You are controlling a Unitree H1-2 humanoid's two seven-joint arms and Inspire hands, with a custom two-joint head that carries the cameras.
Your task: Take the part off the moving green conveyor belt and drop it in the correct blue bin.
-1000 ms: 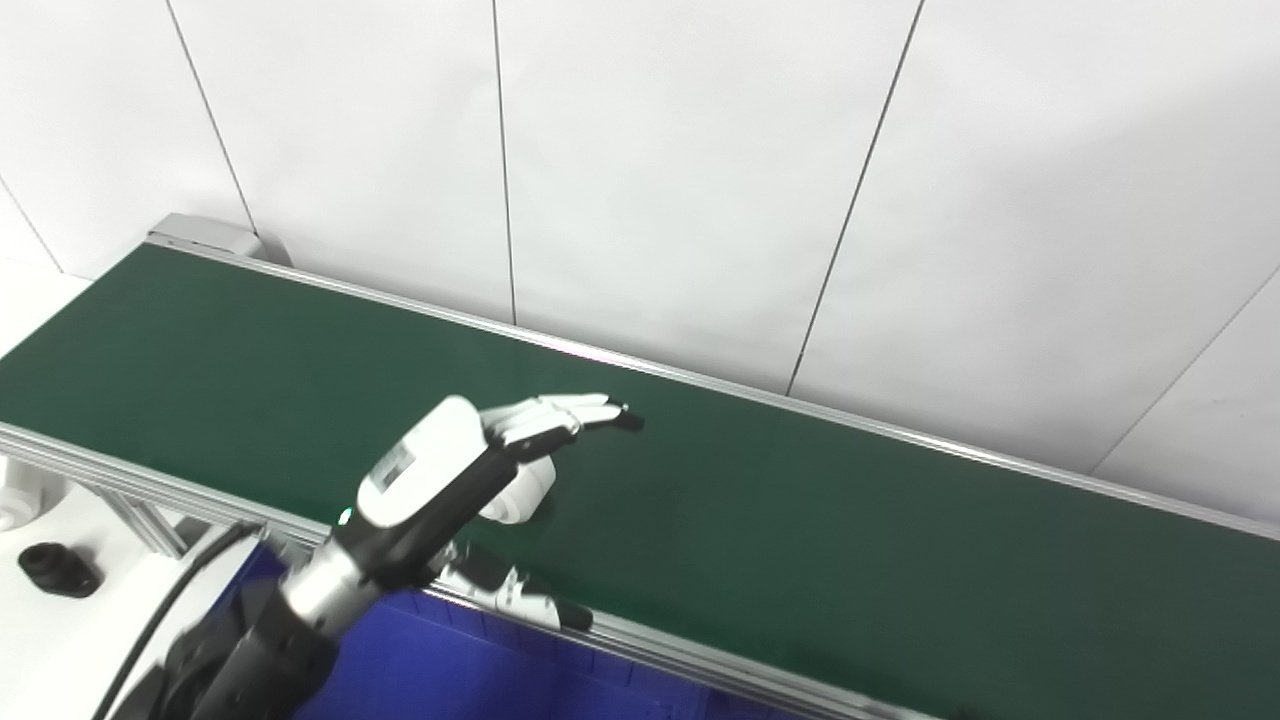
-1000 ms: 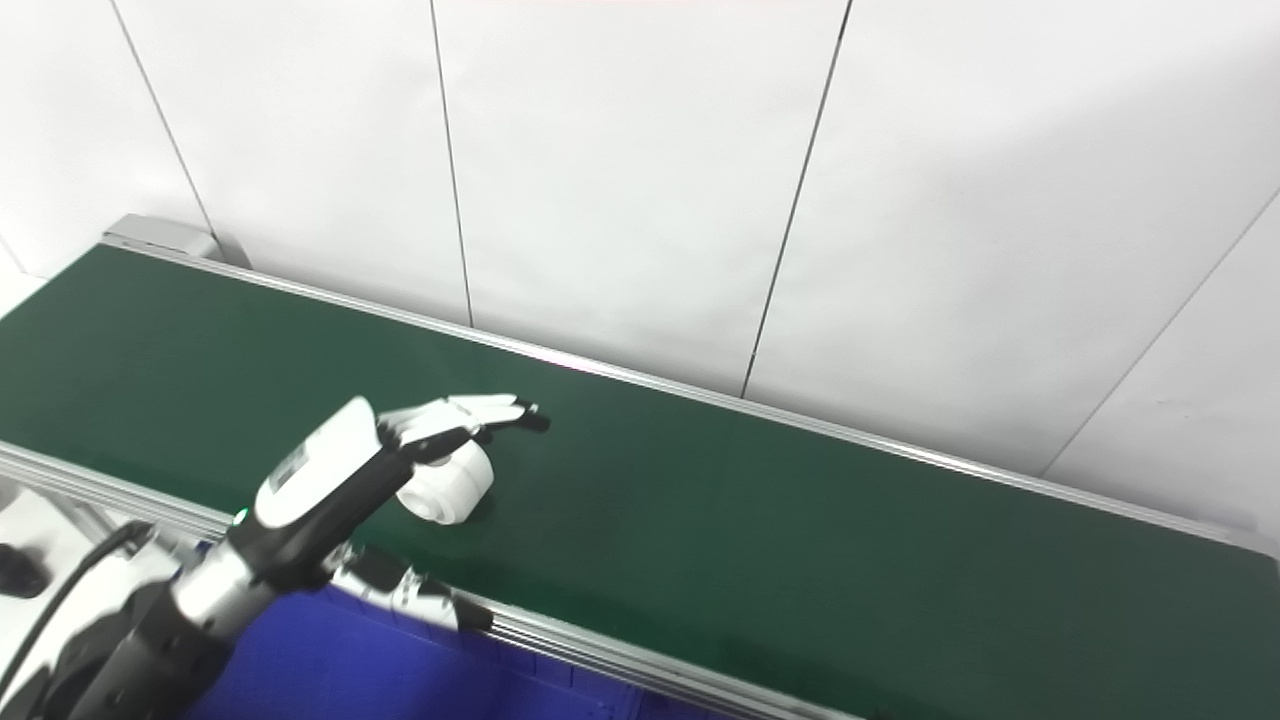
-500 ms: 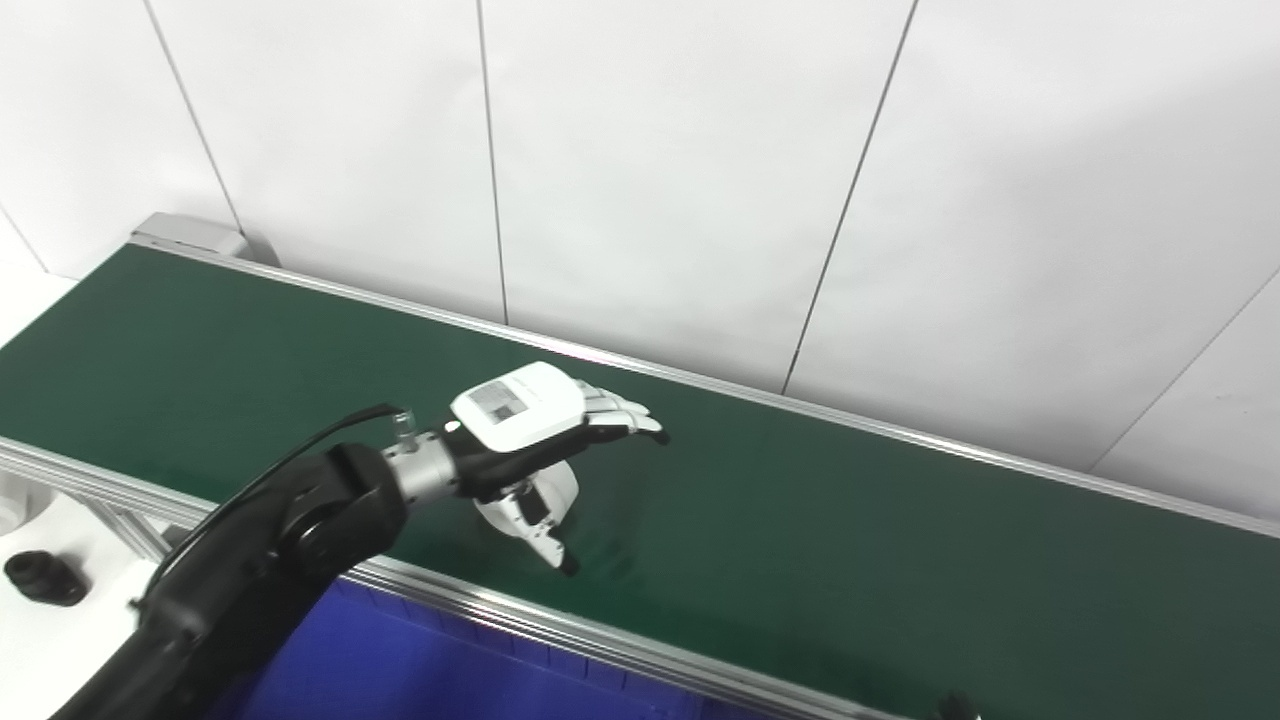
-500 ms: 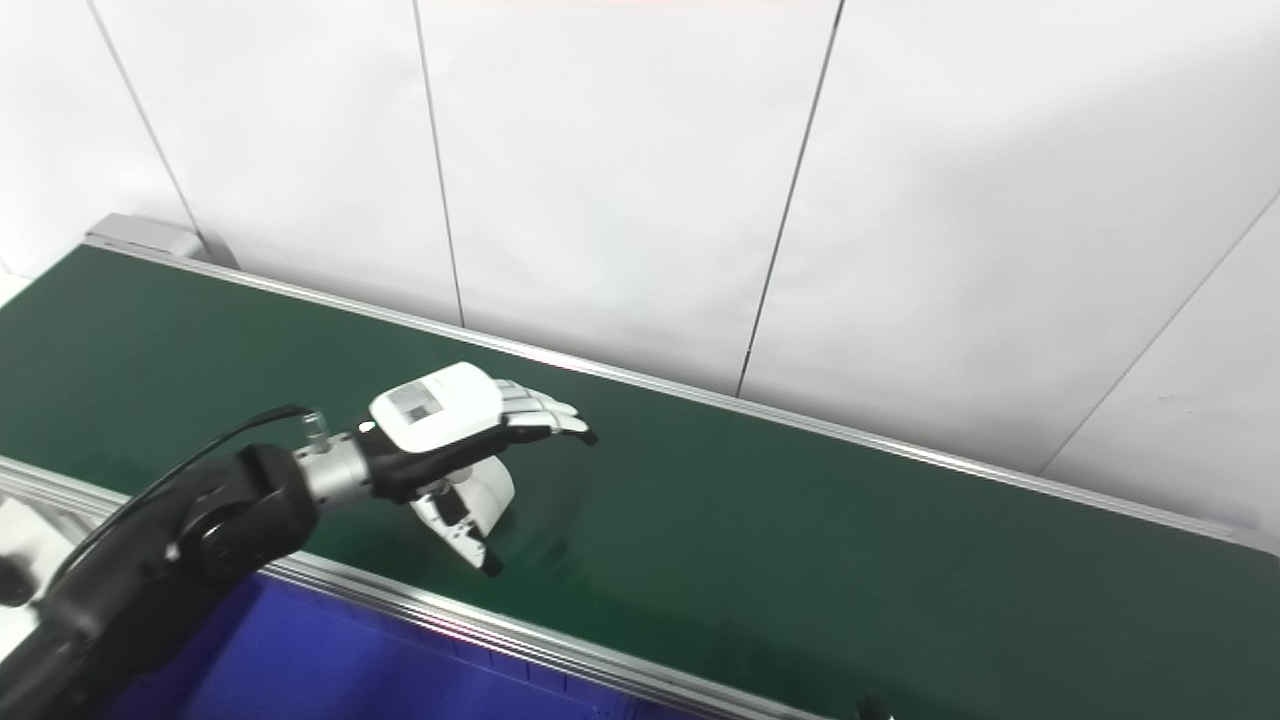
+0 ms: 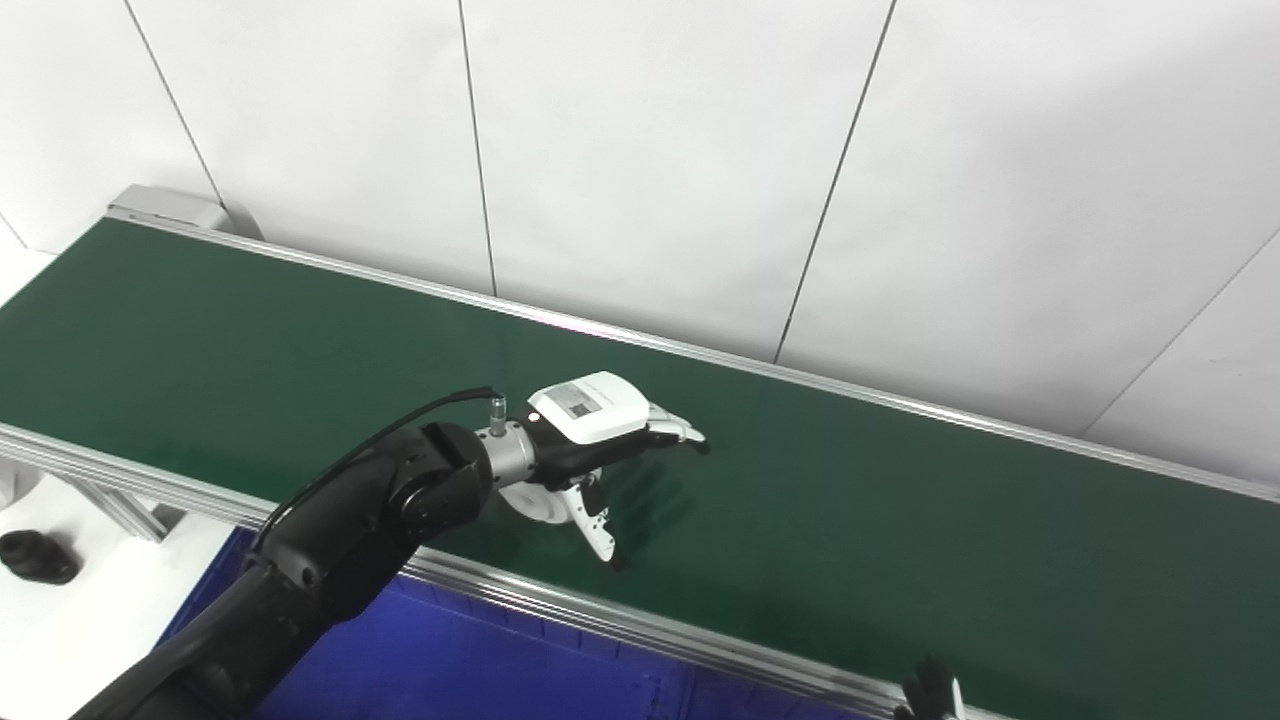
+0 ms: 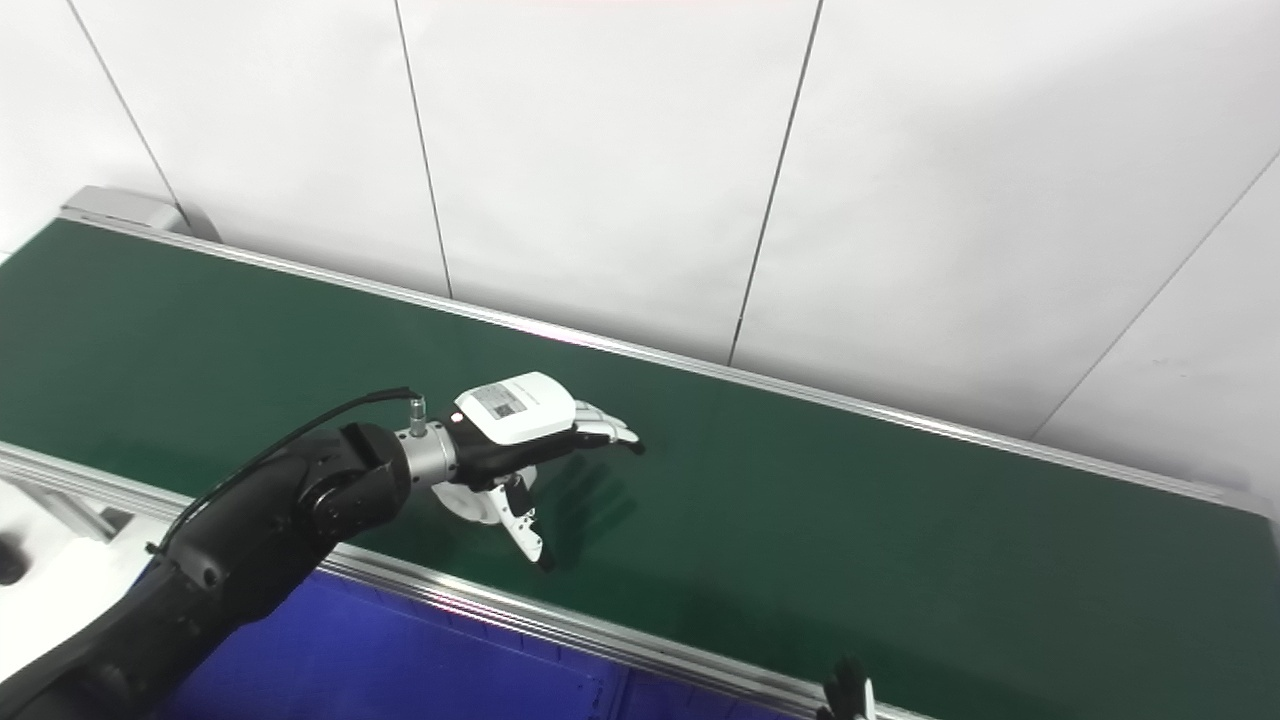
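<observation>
Over the dark green conveyor belt [image 5: 900,520], left hand [image 5: 590,430] extends its fingers past the white round plastic part [image 5: 528,503] lying beneath its palm, unclamped; belt travel could slip it away.

Left arm [image 5: 330,535] enters from lower left, black-sleeved, reaching forward and right with elbow bent. Silver wrist cuff [image 5: 503,452] with cable running back along forearm. Left hand [image 5: 590,430] palm down, white back plate up, fingers [image 5: 675,434] extended together, pointing right. Thumb [image 5: 597,525] angled down and apart from fingers. Right hand [image 5: 930,692] barely visible at bottom edge, only dark fingertips showing; pose unclear.
</observation>
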